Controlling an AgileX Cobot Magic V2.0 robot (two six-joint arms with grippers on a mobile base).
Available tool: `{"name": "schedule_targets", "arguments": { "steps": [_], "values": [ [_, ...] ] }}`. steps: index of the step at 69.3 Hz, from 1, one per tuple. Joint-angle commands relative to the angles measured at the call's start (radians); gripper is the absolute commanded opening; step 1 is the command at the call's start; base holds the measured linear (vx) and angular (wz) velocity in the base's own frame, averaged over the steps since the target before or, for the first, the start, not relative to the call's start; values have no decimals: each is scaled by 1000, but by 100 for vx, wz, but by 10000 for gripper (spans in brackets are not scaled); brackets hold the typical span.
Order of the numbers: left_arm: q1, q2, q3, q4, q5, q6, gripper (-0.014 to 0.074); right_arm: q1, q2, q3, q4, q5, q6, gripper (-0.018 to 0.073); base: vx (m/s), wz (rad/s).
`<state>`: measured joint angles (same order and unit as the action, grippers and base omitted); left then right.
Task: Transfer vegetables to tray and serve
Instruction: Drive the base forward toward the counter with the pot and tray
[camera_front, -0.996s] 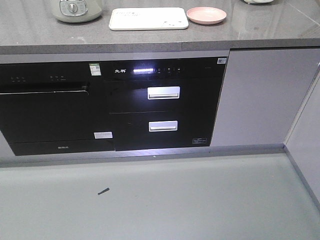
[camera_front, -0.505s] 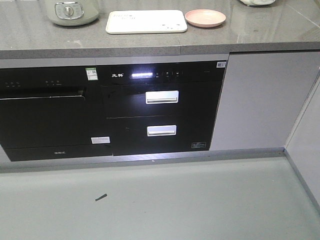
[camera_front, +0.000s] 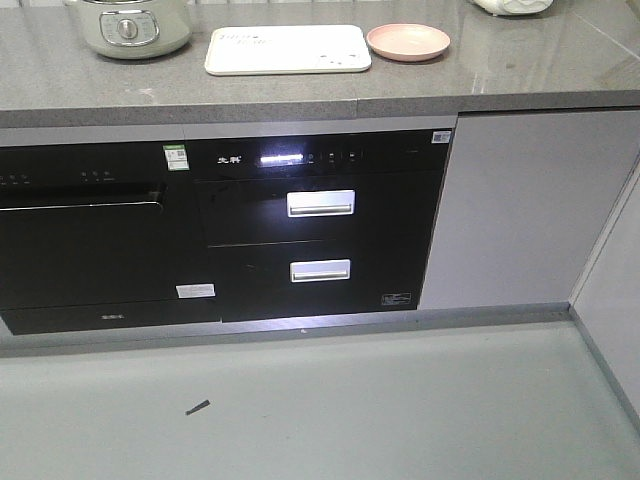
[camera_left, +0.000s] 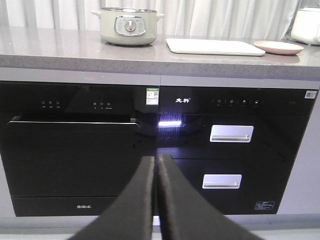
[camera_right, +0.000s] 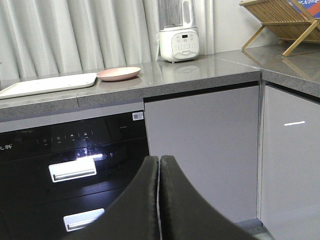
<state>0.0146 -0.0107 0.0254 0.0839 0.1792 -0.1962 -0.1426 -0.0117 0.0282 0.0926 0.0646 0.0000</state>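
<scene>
Front, left-wrist and right-wrist views of a kitchen bench (camera_front: 300, 92) above dark built-in appliances. The cream tray (camera_front: 288, 50) lies flat towards the front of the bench, empty, between a pale green cooker (camera_front: 128, 25) and a round pink plate (camera_front: 408, 41) that sits just beside its right end. The lettuce leaf appears in none of the three views, so its position cannot be given. Likely hazards from here: with the leaf unseen, a search has to come first, and a reach begun before it is found would go to the wrong spot. The plate is so near the tray that a slightly offset release could leave the leaf on the plate or across both rims. A thin, ruffled leaf is also apt to slip or tear in a narrow pinch. Both arms look out from above the bench top, so driving closer without raising them risks striking the things standing on it. The left end effector (camera_left: 156, 160) has its fingers pressed together, holding nothing and touching nothing. The right end effector (camera_right: 159, 160) is likewise closed and empty.
</scene>
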Motion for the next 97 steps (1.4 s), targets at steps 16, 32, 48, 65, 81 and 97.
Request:
{"name": "schedule_targets", "arguments": {
  "steps": [16,32,48,65,81,97],
  "values": [
    [3,-15,20,-3,-70,-8,-6,2,-7,14,-3,-76,0,-6,8,1],
    [3,-15,20,-3,-70,-8,-6,2,-7,14,-3,-76,0,-6,9,1],
    [3,-15,20,-3,-70,-8,-6,2,-7,14,-3,-75,0,-6,9,3],
    [3,-15,20,-3,-70,-8,-6,2,-7,14,-3,-75,0,-6,9,3],
    [3,-15,20,-3,-70,-8,-6,2,-7,14,-3,-75,0,-6,9,2],
    [3,-15,20,-3,-70,-8,-6,2,-7,14,-3,-75,0,-6,9,1]
  ]
}}
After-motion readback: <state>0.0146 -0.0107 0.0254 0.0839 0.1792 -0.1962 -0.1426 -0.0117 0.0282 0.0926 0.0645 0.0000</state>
